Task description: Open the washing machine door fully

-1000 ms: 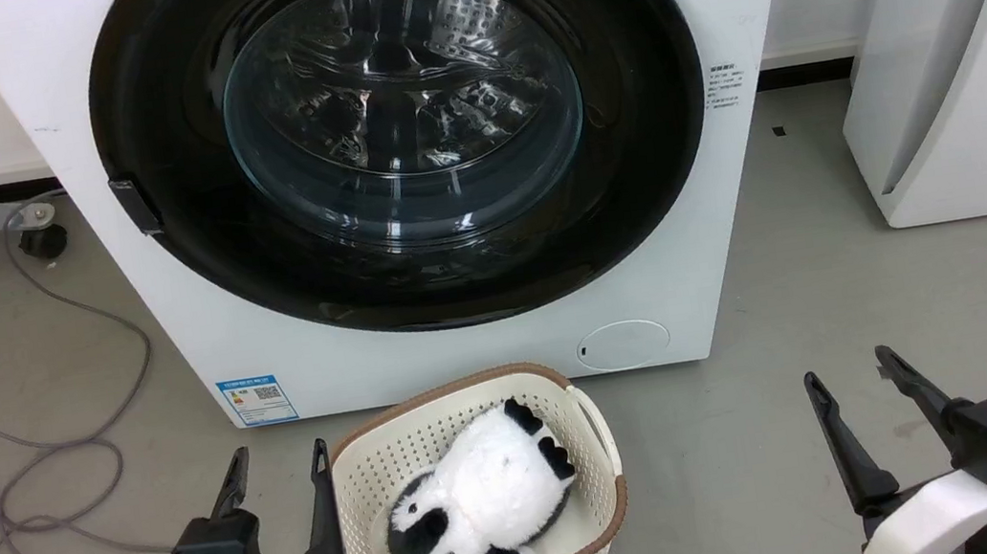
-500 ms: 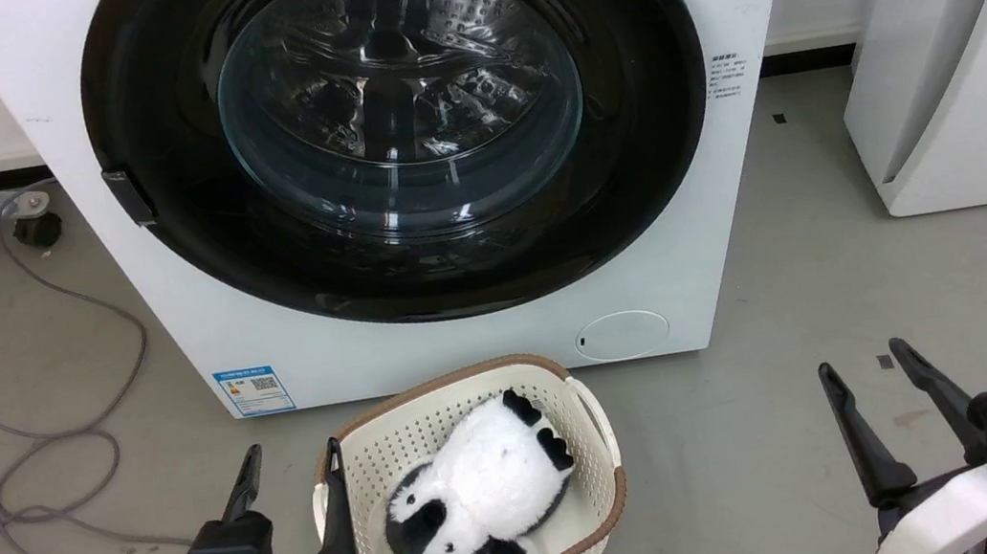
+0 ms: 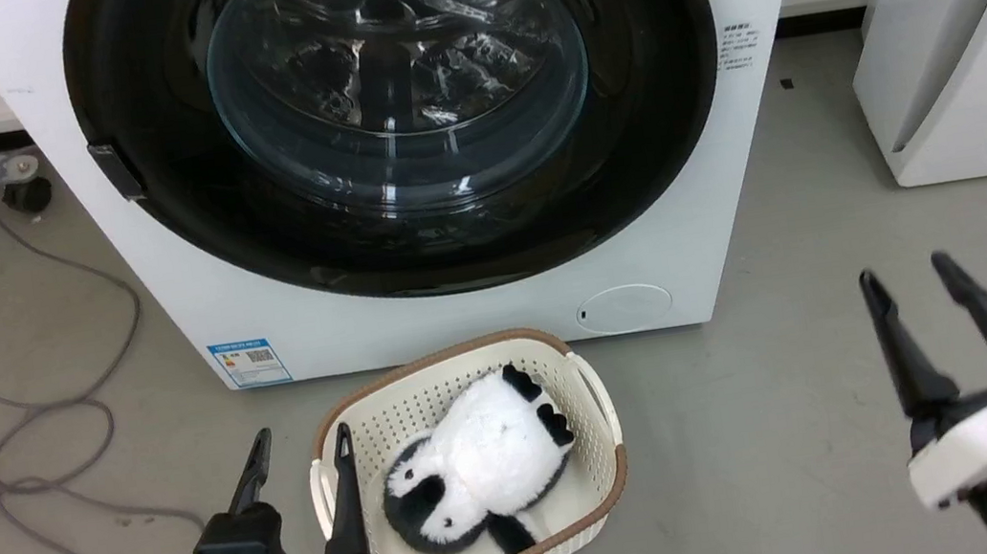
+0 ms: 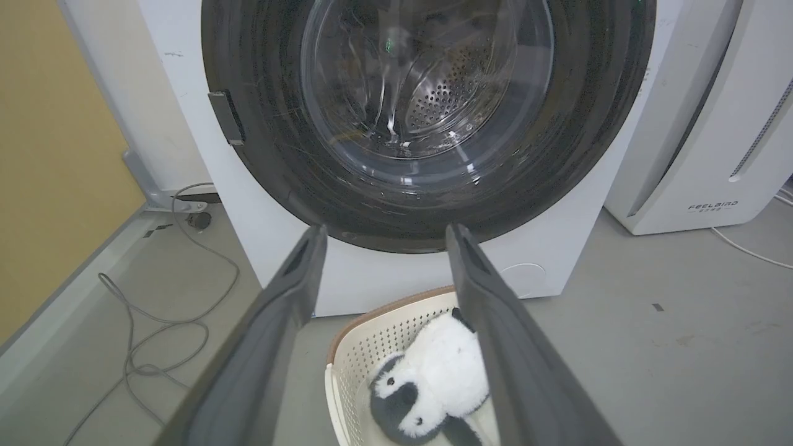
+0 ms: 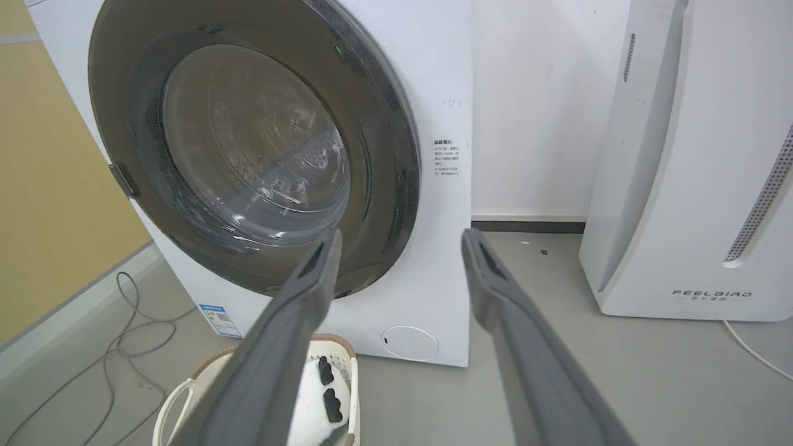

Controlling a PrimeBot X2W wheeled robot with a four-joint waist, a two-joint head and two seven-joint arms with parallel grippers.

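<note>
The white washing machine point(image 3: 461, 320) stands straight ahead, and its round glossy black door point(image 3: 160, 237) with the bulging glass bowl lies flat against the front, a small latch tab at its left rim. The door point(image 4: 297, 167) also fills the top of the left wrist view, and the door point(image 5: 396, 179) appears at an angle in the right wrist view. My left gripper point(image 3: 301, 439) is open at the lower left, beside the basket. My right gripper point(image 3: 905, 269) is open at the lower right, raised over bare floor. Neither touches the machine.
A cream basket point(image 3: 593, 398) holding a black-and-white plush toy point(image 3: 482, 472) sits on the floor just before the machine. Grey cables point(image 3: 21, 421) loop over the floor at the left. A white FEELBIRD appliance point(image 3: 974, 55) stands at the right.
The whole head view has shifted, so the camera moved closer and down. My right gripper has risen higher in the picture. The door stays flat against the machine.
</note>
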